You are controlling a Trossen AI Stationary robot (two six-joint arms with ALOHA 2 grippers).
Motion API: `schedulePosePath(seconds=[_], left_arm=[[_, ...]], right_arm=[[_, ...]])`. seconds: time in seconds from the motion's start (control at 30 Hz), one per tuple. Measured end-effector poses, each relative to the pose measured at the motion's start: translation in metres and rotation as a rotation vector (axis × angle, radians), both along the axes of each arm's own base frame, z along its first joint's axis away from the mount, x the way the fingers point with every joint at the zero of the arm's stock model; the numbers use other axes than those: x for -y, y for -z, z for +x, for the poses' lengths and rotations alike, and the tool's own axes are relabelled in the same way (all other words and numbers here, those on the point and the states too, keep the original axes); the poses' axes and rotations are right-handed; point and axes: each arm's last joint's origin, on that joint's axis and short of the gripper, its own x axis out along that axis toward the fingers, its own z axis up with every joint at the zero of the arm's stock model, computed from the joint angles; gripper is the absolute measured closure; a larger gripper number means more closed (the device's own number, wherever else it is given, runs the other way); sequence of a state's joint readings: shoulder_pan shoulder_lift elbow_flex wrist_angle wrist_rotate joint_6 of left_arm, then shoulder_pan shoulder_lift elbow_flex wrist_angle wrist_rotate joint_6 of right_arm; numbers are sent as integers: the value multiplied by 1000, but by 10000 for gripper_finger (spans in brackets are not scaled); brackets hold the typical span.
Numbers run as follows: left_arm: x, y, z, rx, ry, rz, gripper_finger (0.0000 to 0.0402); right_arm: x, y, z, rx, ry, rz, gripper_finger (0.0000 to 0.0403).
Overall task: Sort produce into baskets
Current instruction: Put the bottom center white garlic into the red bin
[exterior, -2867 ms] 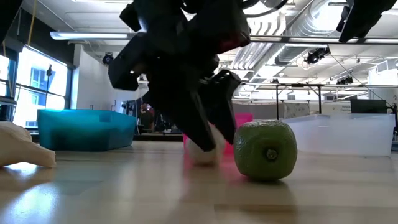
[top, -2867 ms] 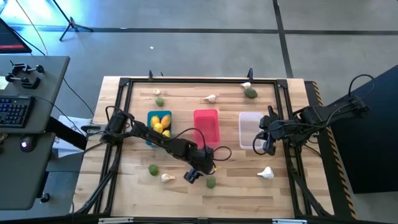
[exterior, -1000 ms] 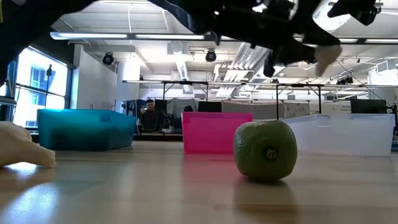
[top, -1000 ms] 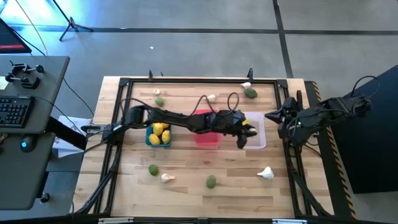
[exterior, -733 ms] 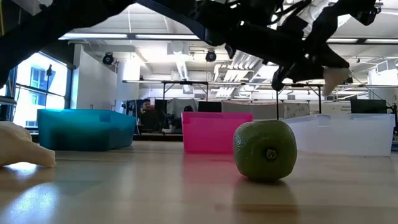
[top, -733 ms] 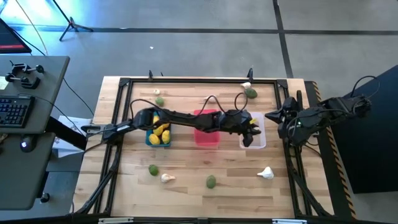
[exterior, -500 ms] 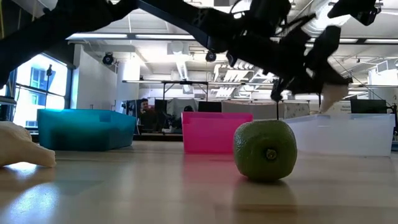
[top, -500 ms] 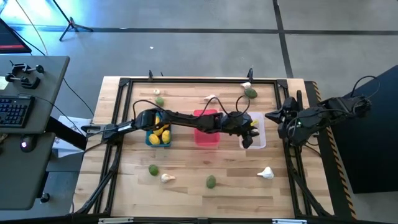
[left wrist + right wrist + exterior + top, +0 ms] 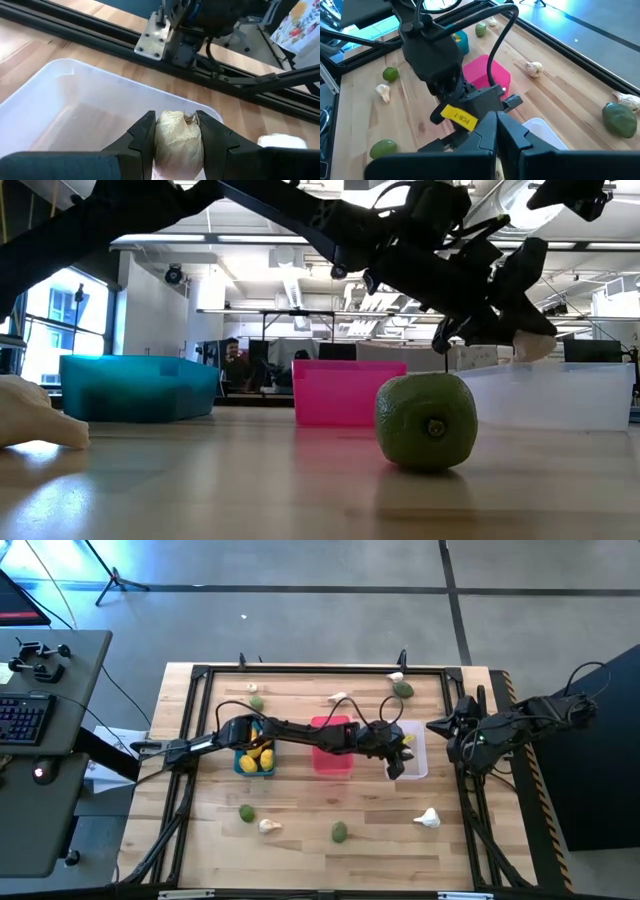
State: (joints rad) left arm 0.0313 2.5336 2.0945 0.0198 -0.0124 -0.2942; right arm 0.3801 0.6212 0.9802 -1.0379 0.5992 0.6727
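Wooden slats make up the table [image 9: 300, 850], pale and grained, boxed in by a black rail frame. At centre frame in the high view sit 3 smooth plastic bins in a row: blue bin [image 9: 243, 727] with yellow lemons, pink bin [image 9: 331, 758], and white bin [image 9: 421, 748], translucent and apparently empty. Stretched across all 3, the left gripper [image 9: 176, 132] hangs over the white bin, its 2 dark fingers clamped on a papery, wrinkled garlic bulb [image 9: 176, 139]; in the low view the bulb [image 9: 535, 347] sits just above the bin's rim. I'd say the step in hand is the drop: the next move calls for spreading the fingers so the bulb falls inside the walls, then lifting clear. Off at the right edge of the high view, the right gripper [image 9: 496, 131] waits near the rail, fingers pressed together with nothing between them. Loose pieces are scattered about: 2 dimpled green fruits [image 9: 340, 831] and 2 garlics [image 9: 267, 826] [image 9: 427, 818] toward the lower frame, more along the upper rail.
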Motion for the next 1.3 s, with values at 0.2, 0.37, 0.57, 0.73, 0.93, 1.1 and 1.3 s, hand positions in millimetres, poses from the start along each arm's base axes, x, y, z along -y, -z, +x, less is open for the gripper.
schedulePosePath(seconds=[0.2, 0.37, 0.57, 0.73, 0.93, 1.1, 1.3], left_arm=[[-6, 1, -1, -9, -8, 6, 303], [-16, -7, -5, -95, 32, 18, 303], [-22, -46, -20, -307, 119, 133, 303], [-18, -71, -42, -465, 188, 180, 303], [-18, -87, -64, -605, 162, 198, 303], [-21, -85, -78, -747, 151, 192, 303], [-27, -51, -83, -872, 114, 163, 303]], right_arm=[[0, 1, -1, -16, 1, -5, 403], [0, 1, -1, -18, 0, -6, 403], [1, 2, -1, -25, 0, -9, 403], [1, 3, -2, -36, -1, -14, 403], [1, 3, -2, -47, -8, -29, 403], [1, 3, -2, -48, -10, -32, 403], [1, 3, -2, -50, -10, -30, 403]])
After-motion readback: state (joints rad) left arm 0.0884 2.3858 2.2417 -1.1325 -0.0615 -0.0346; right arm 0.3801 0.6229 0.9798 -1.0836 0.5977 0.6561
